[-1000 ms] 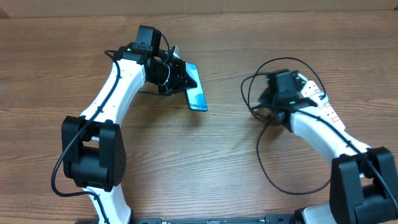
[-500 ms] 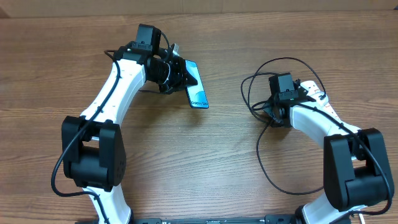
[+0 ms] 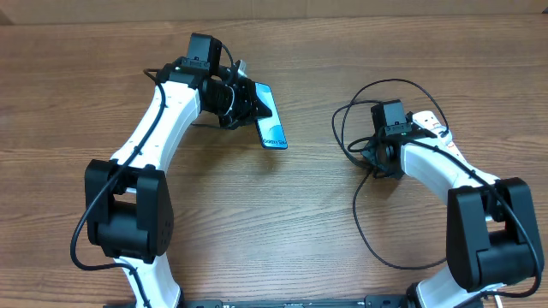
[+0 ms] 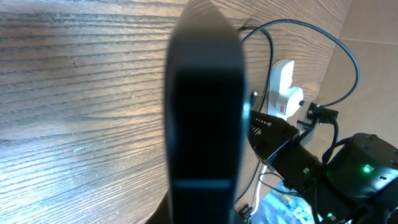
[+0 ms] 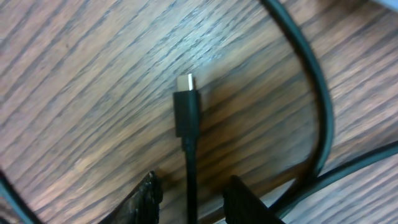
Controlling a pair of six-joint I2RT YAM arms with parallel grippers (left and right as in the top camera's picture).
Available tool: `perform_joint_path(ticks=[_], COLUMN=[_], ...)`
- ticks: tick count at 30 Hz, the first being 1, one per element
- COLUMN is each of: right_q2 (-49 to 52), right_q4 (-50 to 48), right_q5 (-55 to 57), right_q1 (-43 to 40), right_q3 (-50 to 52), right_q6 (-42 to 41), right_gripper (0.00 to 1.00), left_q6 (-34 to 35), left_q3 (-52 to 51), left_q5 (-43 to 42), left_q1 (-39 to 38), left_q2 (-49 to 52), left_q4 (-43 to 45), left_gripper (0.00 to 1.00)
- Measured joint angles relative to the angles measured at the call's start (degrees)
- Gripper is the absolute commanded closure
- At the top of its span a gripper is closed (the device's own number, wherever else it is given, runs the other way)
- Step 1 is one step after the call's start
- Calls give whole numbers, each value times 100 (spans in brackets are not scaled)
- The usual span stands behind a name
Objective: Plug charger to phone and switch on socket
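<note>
Overhead: your left end effector (image 3: 242,101) is pinching the slim black-edged smartphone with the light blue screen (image 3: 271,125) by its upper end. It is holding the phone tilted at about 11 o'clock above the brown wooden surface (image 3: 282,222). Your right end effector (image 3: 375,161) is hovering at about 3 o'clock, among the loops of the long thin black charger cable (image 3: 356,210). The white elongated power strip (image 3: 435,128) is lying just beside it, partly under the arm.

Left wrist: the phone is filling the centre edge-on and blurred, and is hiding the pads. The power strip, with a red switch, is showing toward 2 o'clock.

Right wrist: the small black plug tip (image 5: 187,112) is lying flat, its metal end pointing to 12 o'clock. The fingers (image 5: 149,196) are standing spread on either side of the cable at 6 o'clock, not yet squeezing it. You are aiming to close on the moulded plug body rather than the thin cable, so move forward first and leave the metal end free. Avoid catching the thicker loop at 3 o'clock. The phone's port is not showing, so check its orientation before inserting the plug.
</note>
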State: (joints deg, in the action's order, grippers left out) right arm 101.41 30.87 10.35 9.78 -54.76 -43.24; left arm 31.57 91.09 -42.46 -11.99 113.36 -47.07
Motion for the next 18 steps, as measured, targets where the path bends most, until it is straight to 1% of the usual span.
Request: perform_joint_path(ticks=[4,6,7,8,12,14,18], right_q2=[0,0,0,0,2,2,-59], right_q4=[-2,2,15,13,-188,-125,439], right_q5=[-251,-308,-343,-374,-518,-570,-765], right_q1=[0,0,0,2,7,7,7], right_q3=[-22,-22,-22,-22,-22,-101,-693], right_q6=[2,7,7,-4,229,365,737], right_gripper=[80,88,94,96,96,96,96], left_q6=[0,0,2,0,9,76,195], left_q3=[0,0,0,0,0,0,0], left_q5=[0,0,0,0,0,0,2], left_q1=[0,0,0,0,0,0,0], left_q2=[0,0,0,0,0,0,0], left_q4=[0,0,0,0,2,33,85], left_gripper=[96,96,96,96,96,96,96])
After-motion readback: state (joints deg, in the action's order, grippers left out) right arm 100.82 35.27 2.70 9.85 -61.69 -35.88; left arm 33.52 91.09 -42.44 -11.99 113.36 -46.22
